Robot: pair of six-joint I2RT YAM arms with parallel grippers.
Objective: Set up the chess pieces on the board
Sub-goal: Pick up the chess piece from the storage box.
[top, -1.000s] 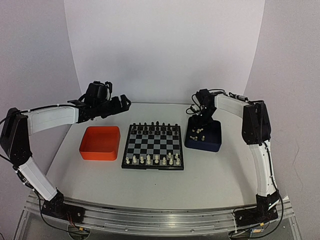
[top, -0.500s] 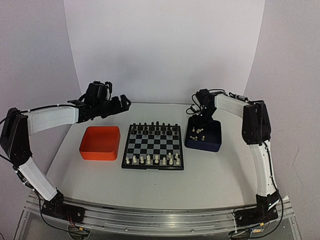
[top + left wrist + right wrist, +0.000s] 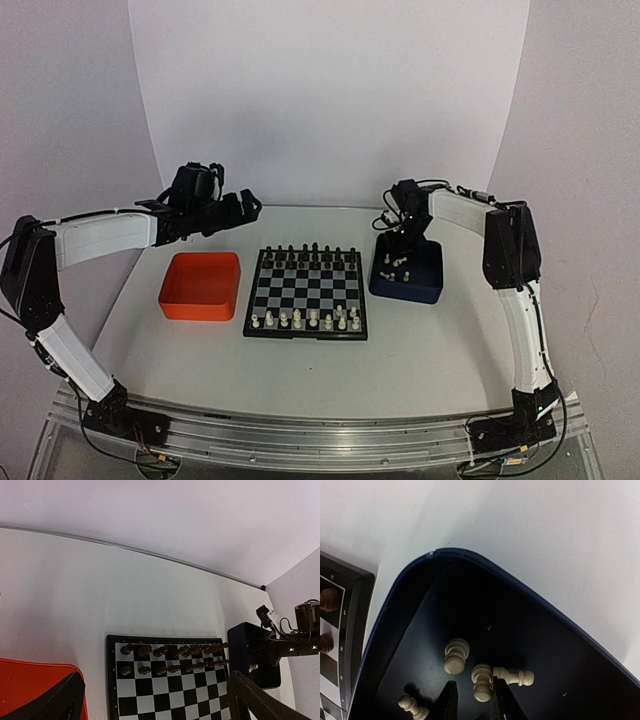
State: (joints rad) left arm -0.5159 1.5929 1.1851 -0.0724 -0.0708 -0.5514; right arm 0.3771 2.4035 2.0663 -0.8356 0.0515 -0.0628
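Our right hand [image 3: 474, 701] is down in the dark blue tray [image 3: 530, 600] beside the board [image 3: 306, 290]. Its fingers sit close on both sides of one of the chess pieces [image 3: 482, 682], but we cannot tell if they pinch it. The piece looks tiny, light, hard and slippery, so we think a soft squeeze at its thin middle is best. Our left hand [image 3: 245, 207] is spread wide and holds nothing.

The board [image 3: 305, 293] lies in the middle of the table [image 3: 420, 345], with black pieces [image 3: 305, 252] lined along its far two rows and cream-white chess pieces [image 3: 305, 320] standing along the near edge. An orange tray [image 3: 201, 285] sits just to its left and a dark blue tray [image 3: 405, 292] just to its right. The right hand [image 3: 397, 255] reaches down into the blue tray, among a few loose cream-white pieces. The left hand [image 3: 240, 208] hangs in the air beyond the orange tray, touching nothing.
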